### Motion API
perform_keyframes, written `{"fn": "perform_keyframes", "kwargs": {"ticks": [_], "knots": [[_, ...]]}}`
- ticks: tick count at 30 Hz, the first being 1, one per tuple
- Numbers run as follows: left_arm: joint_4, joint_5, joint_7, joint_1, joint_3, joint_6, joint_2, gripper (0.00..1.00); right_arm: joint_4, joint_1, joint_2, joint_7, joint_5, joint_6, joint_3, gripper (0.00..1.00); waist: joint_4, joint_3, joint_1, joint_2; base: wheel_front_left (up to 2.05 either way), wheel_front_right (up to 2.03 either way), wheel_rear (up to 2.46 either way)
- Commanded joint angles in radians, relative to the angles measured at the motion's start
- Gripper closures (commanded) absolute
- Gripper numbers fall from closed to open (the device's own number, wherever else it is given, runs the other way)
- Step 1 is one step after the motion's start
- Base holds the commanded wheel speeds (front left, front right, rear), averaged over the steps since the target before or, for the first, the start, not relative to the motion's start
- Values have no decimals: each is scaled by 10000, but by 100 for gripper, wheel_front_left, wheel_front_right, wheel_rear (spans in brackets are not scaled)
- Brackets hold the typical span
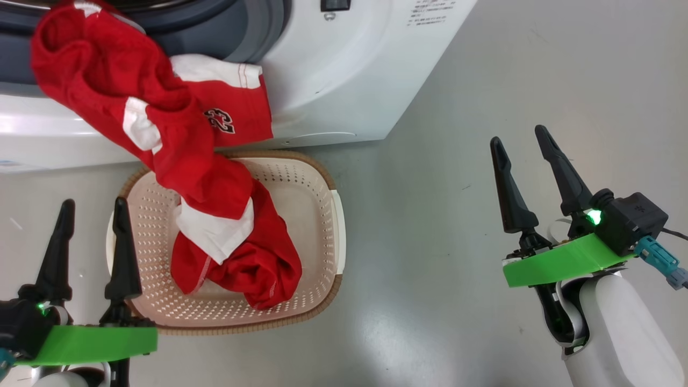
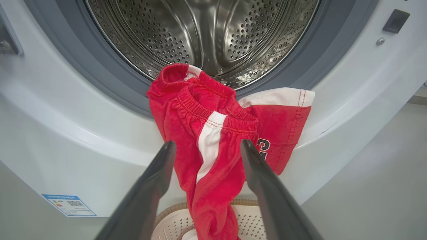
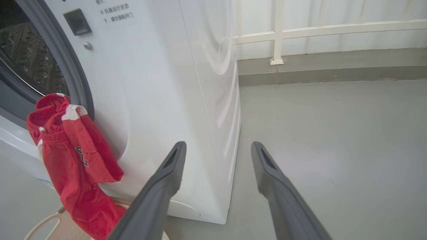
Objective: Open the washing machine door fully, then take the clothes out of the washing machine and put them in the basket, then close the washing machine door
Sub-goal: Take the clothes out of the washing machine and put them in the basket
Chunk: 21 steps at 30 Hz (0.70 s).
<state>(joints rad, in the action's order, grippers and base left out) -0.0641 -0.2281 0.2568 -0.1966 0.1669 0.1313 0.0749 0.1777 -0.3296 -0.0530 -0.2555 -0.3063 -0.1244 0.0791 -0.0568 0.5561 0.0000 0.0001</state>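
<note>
Both your claws are spread wide, nothing in them: left gripper (image 1: 94, 201) sits lower left by the cream perforated plastic basket (image 1: 306, 215), right gripper (image 1: 517, 135) at the right over grey floor (image 1: 430, 215). The bright red garments with white trim (image 1: 215, 183) hang from the white front-loading washing machine (image 1: 333, 80) opening, upper left, down into that basket.

Bright even light, soft shadows, glare on washing machine (image 1: 32, 129) (wrist views warped), pics sharp
</note>
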Motion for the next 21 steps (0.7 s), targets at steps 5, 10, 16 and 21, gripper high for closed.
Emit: {"fn": "perform_keyframes", "kwargs": {"ticks": [5, 10, 16, 21], "knots": [[335, 123, 49, 214, 340, -6, 73, 0, -205, 265, 28, -63, 119, -63, 189, 0, 15, 6, 0, -1, 0, 0, 0], [-53, -127, 49, 21, 128, -6, 181, 0, -197, 245, 28, -63, 102, -63, 212, 0, -3, 4, 0, -1, 0, 0, 0], [-818, -388, 49, -568, -185, -6, 458, 0, -190, 280, 28, -63, 72, -63, 233, 0, 14, -6, 0, -1, 0, 0, 0], [-1767, -641, 49, -1382, -592, -6, 777, 0, -179, 288, 28, -63, 54, -63, 255, 0, 45, 9, 0, -1, 0, 0, 0]]}}
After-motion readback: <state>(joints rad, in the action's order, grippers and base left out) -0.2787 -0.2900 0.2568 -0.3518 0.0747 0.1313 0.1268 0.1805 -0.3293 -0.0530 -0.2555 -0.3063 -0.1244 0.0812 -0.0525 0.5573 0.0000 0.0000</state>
